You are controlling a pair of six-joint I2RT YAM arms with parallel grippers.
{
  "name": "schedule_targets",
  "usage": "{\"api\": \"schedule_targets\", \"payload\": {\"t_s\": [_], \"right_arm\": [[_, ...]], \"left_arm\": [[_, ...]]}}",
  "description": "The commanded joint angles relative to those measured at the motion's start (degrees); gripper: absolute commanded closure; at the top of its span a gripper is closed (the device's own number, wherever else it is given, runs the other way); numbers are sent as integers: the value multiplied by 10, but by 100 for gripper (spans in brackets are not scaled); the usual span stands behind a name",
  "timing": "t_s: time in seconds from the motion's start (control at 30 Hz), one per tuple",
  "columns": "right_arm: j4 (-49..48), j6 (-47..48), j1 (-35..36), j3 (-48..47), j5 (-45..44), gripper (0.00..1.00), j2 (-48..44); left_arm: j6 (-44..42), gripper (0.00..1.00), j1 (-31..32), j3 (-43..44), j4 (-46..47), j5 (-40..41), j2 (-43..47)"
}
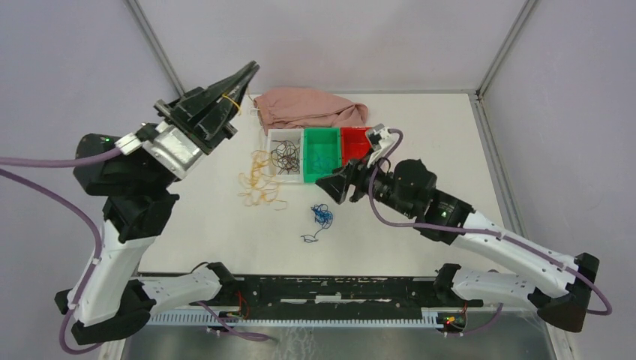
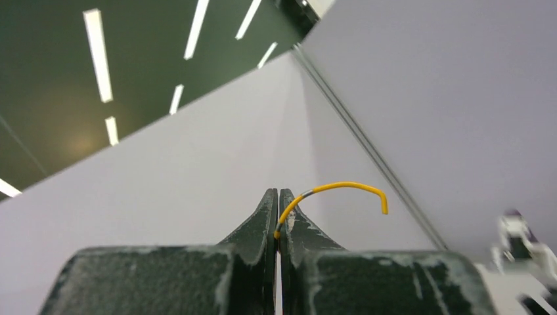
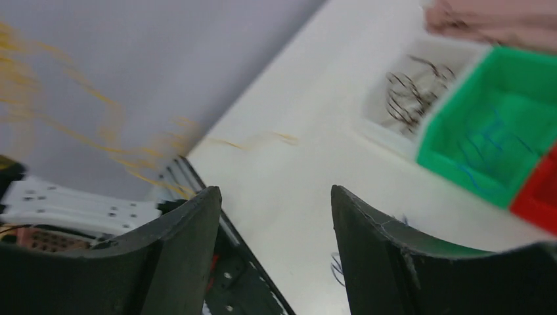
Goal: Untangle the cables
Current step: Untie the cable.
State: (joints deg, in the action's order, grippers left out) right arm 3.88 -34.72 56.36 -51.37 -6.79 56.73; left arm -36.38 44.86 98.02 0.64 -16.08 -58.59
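My left gripper (image 1: 250, 73) is raised high over the table's back left, shut on one yellow cable (image 2: 336, 189) that curls out of its tips (image 2: 277, 195). More yellow cables (image 1: 259, 181) hang in the air beside the bins. A small blue tangle of cables (image 1: 322, 217) lies on the table in front of the bins. Dark brown cables (image 1: 284, 155) sit in the white bin (image 1: 271, 138). My right gripper (image 1: 330, 187) hovers well above the table near the bins; in the right wrist view it (image 3: 272, 191) is open with nothing between its fingers.
A green bin (image 1: 322, 135) holding blue wires and a red bin (image 1: 354, 136) stand right of the white one. A pink cloth (image 1: 307, 107) lies behind them. Grey walls close the table's back and sides.
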Motion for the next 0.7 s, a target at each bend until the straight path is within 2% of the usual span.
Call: {"api": "schedule_targets", "payload": {"t_s": [0.0,0.1,0.23,0.43,0.67], "right_arm": [[-20,45,1,-124,143,30,40],[-36,32,0,-165,154,29,61],[-51,26,0,-162,135,31,64],[-83,22,0,-117,88,49,60],[-85,19,0,-113,68,57,75]], "left_arm": [[81,97,2,-42,-25,-21,12],[108,97,2,-65,-31,-28,15],[135,97,2,-84,-38,-43,13],[150,97,2,-94,-39,-60,4],[152,97,2,-87,-38,-62,1]]}}
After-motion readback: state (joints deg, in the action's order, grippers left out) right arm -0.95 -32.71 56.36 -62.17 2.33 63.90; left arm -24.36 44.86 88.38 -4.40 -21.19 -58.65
